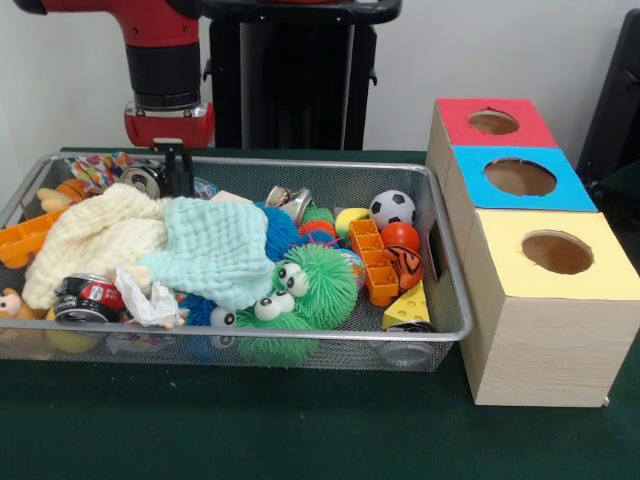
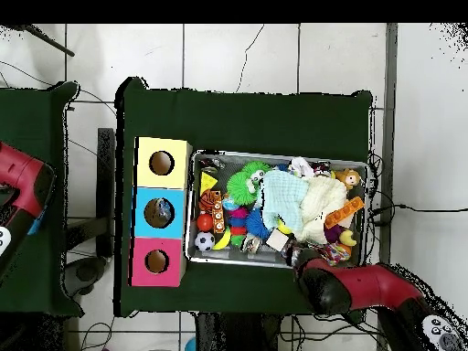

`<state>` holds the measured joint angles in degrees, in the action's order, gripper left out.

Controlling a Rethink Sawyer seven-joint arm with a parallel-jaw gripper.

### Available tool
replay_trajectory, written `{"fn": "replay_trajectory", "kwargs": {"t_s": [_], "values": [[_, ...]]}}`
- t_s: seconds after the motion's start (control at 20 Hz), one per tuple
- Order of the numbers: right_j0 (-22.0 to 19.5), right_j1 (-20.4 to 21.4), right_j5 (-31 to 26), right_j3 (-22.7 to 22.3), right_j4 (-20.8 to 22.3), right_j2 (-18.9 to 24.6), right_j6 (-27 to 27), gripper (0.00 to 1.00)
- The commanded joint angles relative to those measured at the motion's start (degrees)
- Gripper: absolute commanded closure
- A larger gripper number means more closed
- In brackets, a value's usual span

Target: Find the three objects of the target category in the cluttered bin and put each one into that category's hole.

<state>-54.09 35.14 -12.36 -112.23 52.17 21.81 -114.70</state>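
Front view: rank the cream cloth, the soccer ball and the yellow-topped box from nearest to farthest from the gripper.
Measured from the gripper at the bin's far left:
1. Cream cloth, just below it in the bin's left part.
2. Soccer ball, at the bin's right end.
3. Yellow-topped box, outside the bin, far right.

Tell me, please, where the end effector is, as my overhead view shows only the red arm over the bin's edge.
Observer: In the front view, the end effector reaches down just inside the wire bin's far rim, right beside a silver can.
Operator: Thank you. Could you also say what lies at the cream cloth's edge on the opposite side of the bin?
Observer: A red-labelled can lies on its side below the cream cloth, with crumpled white paper next to it.
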Motion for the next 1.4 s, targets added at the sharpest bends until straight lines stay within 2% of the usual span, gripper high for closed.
{"fn": "replay_trajectory", "kwargs": {"t_s": [0.05, 0.5, 0.55, 0.7, 1.1, 1.4], "values": [[0.13, 1.34, -6.20, -0.25, -1.70, 4.89, 5.71, 1.00], [1.39, 0.49, -3.96, 0.15, -0.78, 3.13, 2.77, 1.00], [1.41, 0.44, -3.43, 0.11, -0.85, 2.95, 2.15, 0.00], [1.94, -0.04, -4.42, 0.44, -0.49, 2.49, 2.81, 0.00], [1.87, -0.47, -2.82, 0.43, 0.07, 2.18, 2.12, 0.00], [-0.04, -0.74, -1.89, -1.31, 0.75, 2.82, 3.05, 0.00]]}}
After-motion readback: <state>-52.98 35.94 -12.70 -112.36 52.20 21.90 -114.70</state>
